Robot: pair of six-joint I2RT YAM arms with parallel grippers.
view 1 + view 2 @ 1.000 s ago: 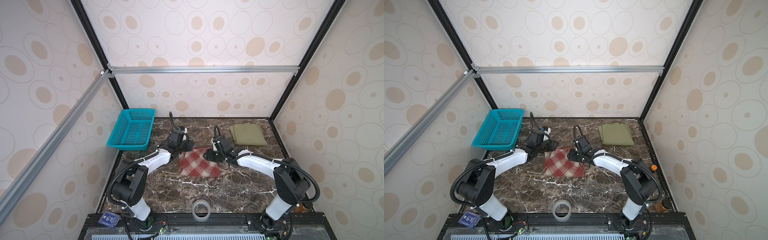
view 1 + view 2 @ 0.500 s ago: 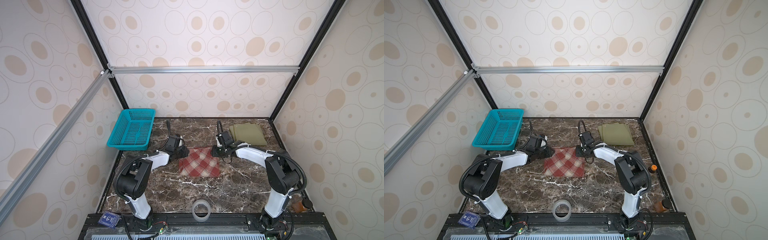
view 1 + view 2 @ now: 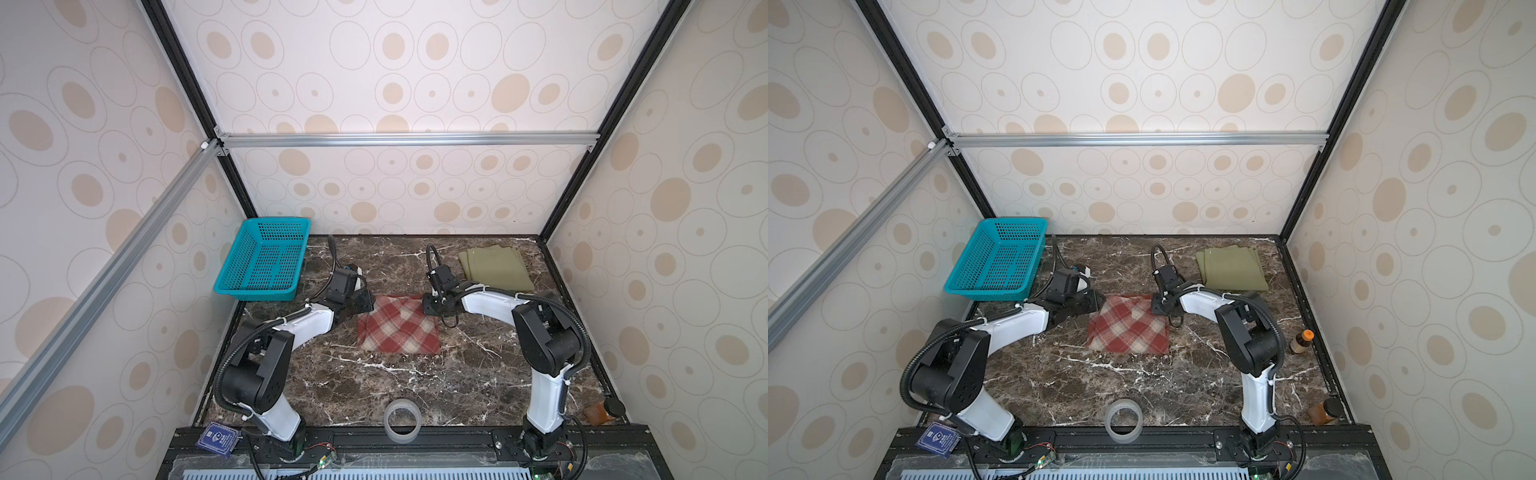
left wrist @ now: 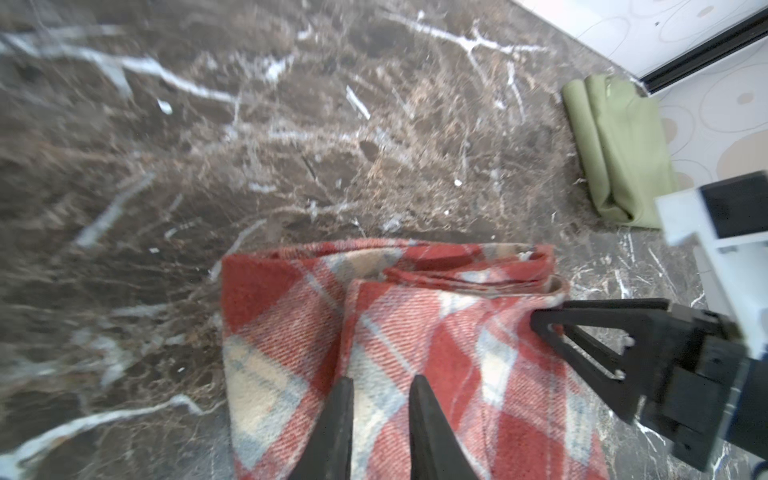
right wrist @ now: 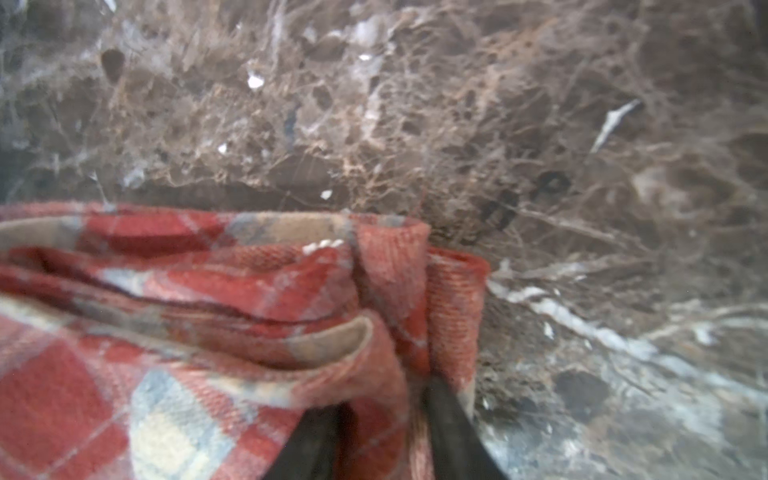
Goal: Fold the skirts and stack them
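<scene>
The red-and-cream plaid skirt lies folded into a square in the middle of the marble table in both top views. My left gripper is at its far left corner, its fingers close together with plaid cloth below the narrow gap. My right gripper is at the far right corner, part open around a bunched fold of the same skirt. The olive-green skirt lies folded at the back right, apart from both grippers.
A teal mesh basket leans at the back left. A roll of clear tape sits at the front edge. Two small bottles stand along the right wall. Patterned walls close the table on three sides.
Both grippers have come down at the plaid skirt's back edge. The skirt still lies as a folded square.
</scene>
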